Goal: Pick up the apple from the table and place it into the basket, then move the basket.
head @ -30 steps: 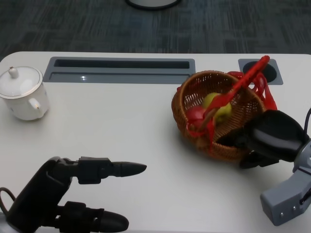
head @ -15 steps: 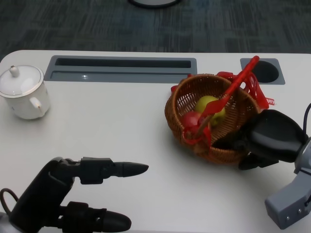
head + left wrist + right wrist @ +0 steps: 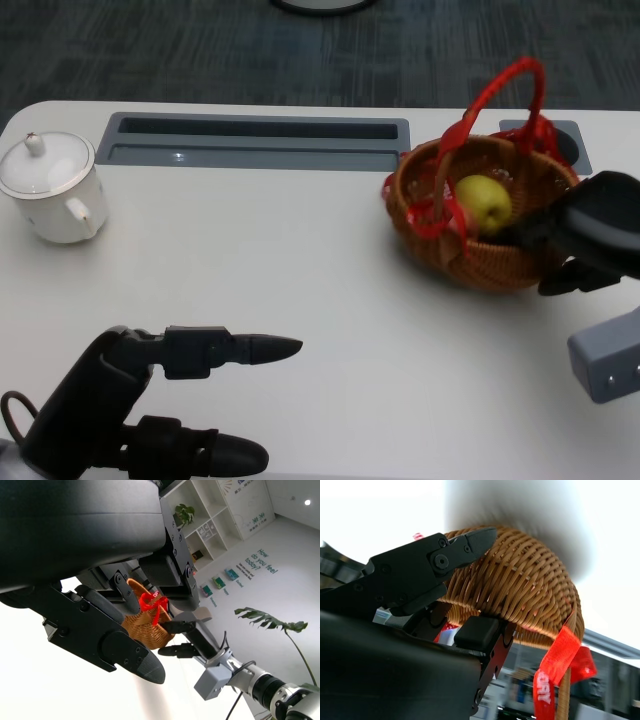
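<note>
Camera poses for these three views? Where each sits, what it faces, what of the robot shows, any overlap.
Head view: high on the robot, looking down at the table; left hand and right hand show.
Left wrist view: behind the left hand, facing the basket.
Right wrist view: behind the right hand, against the basket.
Shared: the basket, in all three.

left robot hand (image 3: 107, 625), wicker basket (image 3: 145, 625) beyond

Looks like an office or showroom: a white table (image 3: 300, 300) with rounded corners carries a grey cable tray (image 3: 255, 142) and a round cable port (image 3: 570, 140) along its far edge, with dark carpet (image 3: 200, 50) beyond. The left wrist view catches white wall shelves (image 3: 210, 520), printed lettering (image 3: 260, 562) on the wall and a leafy potted plant (image 3: 280, 627).
</note>
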